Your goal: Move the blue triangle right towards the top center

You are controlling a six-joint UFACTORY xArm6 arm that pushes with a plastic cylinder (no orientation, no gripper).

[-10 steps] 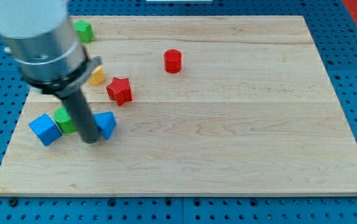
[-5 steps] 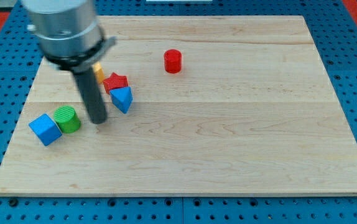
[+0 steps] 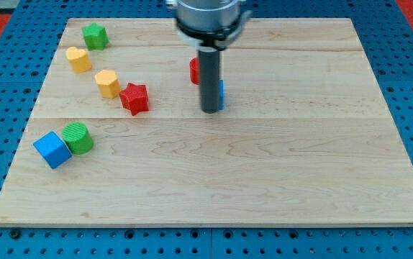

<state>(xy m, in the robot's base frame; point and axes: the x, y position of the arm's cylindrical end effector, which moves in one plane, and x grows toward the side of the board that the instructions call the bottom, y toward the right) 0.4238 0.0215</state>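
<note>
Right behind my tip (image 3: pixel 209 110) — blue triangle (image 3: pixel 221 93)

Right of my tip (image 3: pixel 210 110) the tabletop (image 3: pixel 314 144) lies open; a red cylinder (image 3: pixel 194 70) crowds just behind.

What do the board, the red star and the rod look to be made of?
Board: pale wood, matte, with visible grain and plank seams. Red star: probably plastic, perhaps printed; solid colour, a faintly ridged top. Rod, ending at my tip against the blue triangle: dark, smooth, slightly glossy, likely metal or plastic.
</note>
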